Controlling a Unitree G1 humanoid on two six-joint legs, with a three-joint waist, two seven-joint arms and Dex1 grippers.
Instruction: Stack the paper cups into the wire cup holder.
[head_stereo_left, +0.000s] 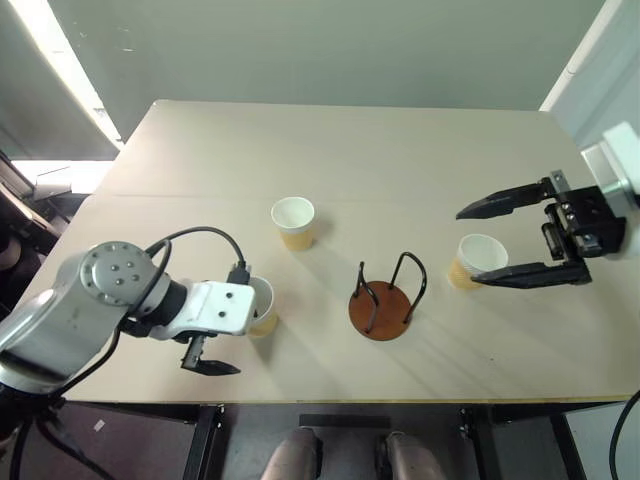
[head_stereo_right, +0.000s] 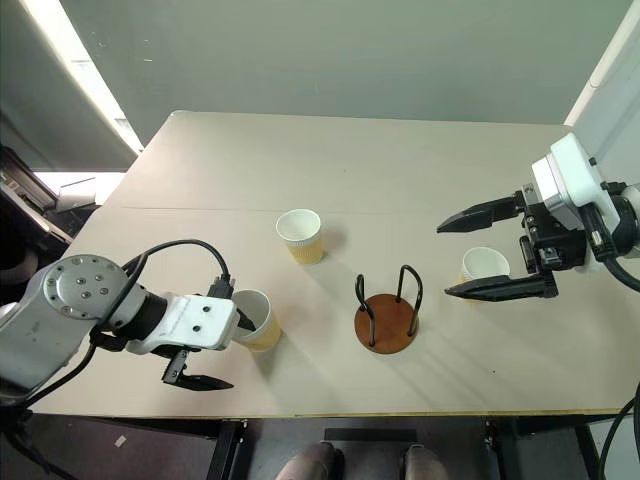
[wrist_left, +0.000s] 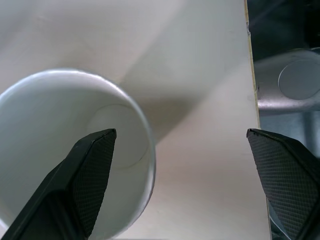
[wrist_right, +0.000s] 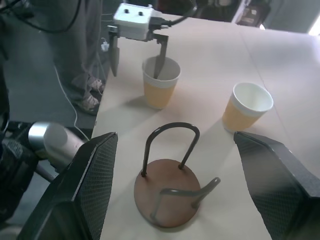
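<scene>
Three paper cups (head_stereo_left: 293, 221) stand loose around the empty wire cup holder (head_stereo_left: 381, 309). Left gripper (head_stereo_right: 214, 350) straddles the nine-o'clock cup's wall (jaws spread); closing comes next. Right gripper (head_stereo_left: 510, 243) gapes empty.

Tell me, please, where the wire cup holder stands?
In the left eye view, the wire cup holder stands near the table's front edge, between the two nearer paper cups.

Legible text, labels, brands, numbers, signs: none. The paper cups (head_stereo_left: 293, 221), the wire cup holder (head_stereo_left: 381, 309) and the worktop (head_stereo_left: 400, 160) carry no readable markings.
</scene>
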